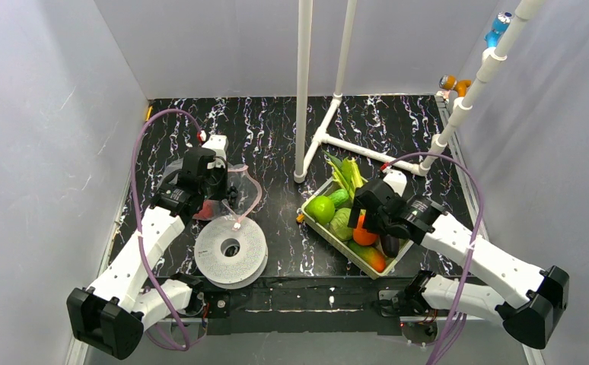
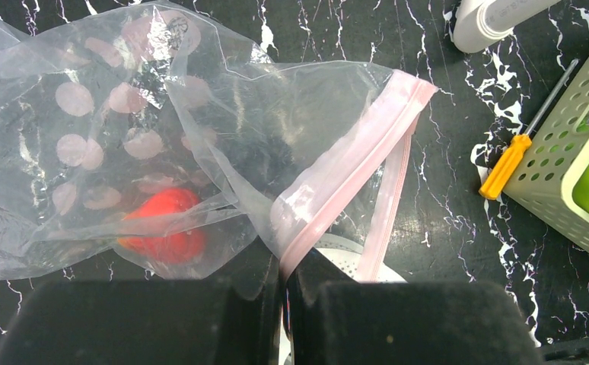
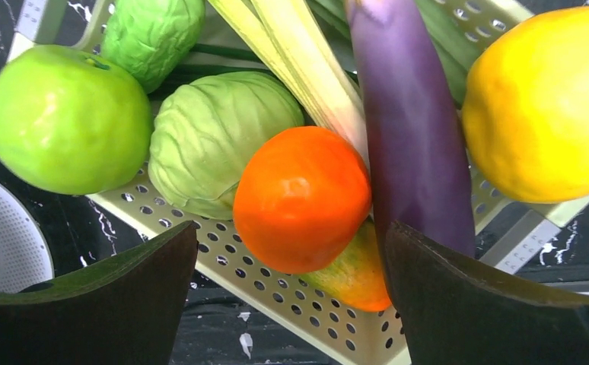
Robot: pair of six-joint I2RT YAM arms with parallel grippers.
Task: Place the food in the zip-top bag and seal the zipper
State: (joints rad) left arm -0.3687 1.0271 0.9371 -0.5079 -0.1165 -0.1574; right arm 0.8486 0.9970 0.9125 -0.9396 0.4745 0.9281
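Two robot arms reach over a black, white-veined worktop [image 1: 276,122]. On the left side, the left gripper [image 2: 282,281] is pinched shut on the zipper [image 2: 352,163], the pink strip along the mouth of the zip-top bag [image 2: 124,114]. The clear, crinkled bag lies spread on the worktop just beyond a white round spool [image 1: 230,247], and one red piece [image 2: 166,228] shows inside it (the pale pink spots are printed on the plastic). An orange-handled screwdriver [image 2: 508,163] lies on the worktop between the bag and the tray.

On the right side, the right gripper [image 3: 290,232] hangs over a pale green perforated tray [image 3: 276,293] with its jaws spread wide and holding nothing. The orange [image 3: 300,198] sits between the two dark fingers in the wrist view. Around it in the tray are a green apple [image 3: 63,118], a cabbage [image 3: 215,137], a purple eggplant [image 3: 417,137], a yellow fruit [image 3: 542,106] and pale leeks [image 3: 307,68].
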